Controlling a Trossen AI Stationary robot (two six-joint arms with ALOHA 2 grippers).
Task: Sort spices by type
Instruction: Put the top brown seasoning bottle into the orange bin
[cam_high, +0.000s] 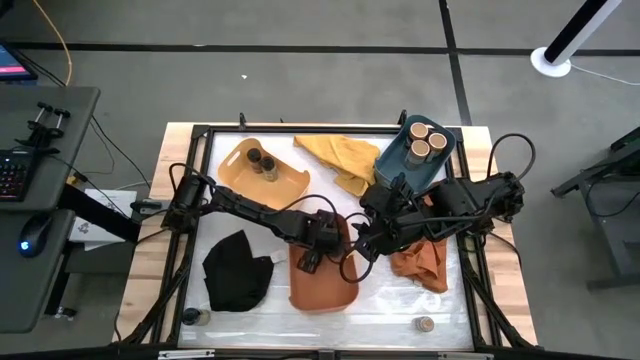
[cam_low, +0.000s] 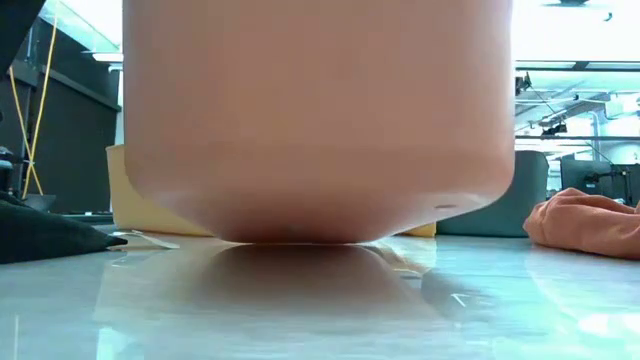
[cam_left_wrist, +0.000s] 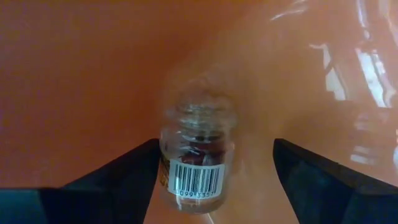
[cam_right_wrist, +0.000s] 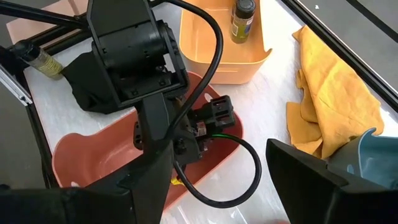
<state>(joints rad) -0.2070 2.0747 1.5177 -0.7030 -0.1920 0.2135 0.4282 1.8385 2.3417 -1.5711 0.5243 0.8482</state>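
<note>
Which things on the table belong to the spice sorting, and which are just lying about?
Part of the job:
- clear jar between the open left gripper fingers, inside the orange tub
- dark jars in the yellow tub
- tan-topped jars in the blue tub
- loose jars at the near edge

Lying about:
- yellow cloth
- orange cloth
- black cloth

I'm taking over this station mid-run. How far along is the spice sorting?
Done: two dark jars sit in the yellow tub, three tan-topped jars in the blue tub. In hand: the left gripper, fingers open, around a clear jar inside the orange tub. Left: two jars at the table's near edge.
</note>
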